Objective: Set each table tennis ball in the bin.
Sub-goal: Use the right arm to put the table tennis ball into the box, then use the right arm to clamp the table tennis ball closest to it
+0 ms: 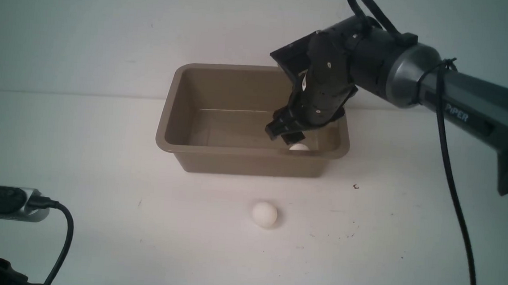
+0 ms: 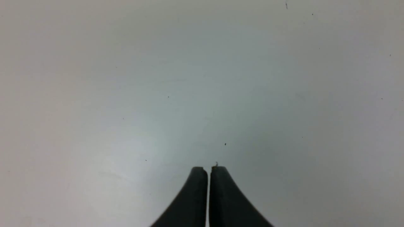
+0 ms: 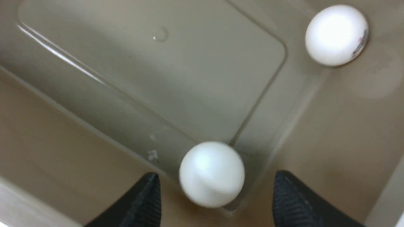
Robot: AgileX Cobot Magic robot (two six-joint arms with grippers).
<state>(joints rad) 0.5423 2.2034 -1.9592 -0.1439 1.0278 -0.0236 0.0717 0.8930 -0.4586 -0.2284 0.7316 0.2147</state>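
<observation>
1. The right arm [image 1: 419,82] reaches down into the bin [image 1: 252,164]. The right fingers [image 3: 142,201] sit high inside it, near the right end.
2. The right fingers are spread wide and released. A plain ball [image 3: 211,174] lies below them on the bin floor at the foot of a wall. Neither finger touches it.
3. A logo ball [image 3: 336,34] with dark print on one side also rests in the bin, well apart from the plain ball.
4. From the front, only one ball shows over the near rim, just under the fingers. I cannot tell which of the two it is.
5. A third ball [image 1: 264,214] sits on the bench [image 1: 100,172], outside the bin and in front of its near wall.
6. The left fingers [image 2: 197,189] are clenched together with nothing between them, over bare bench.
</observation>
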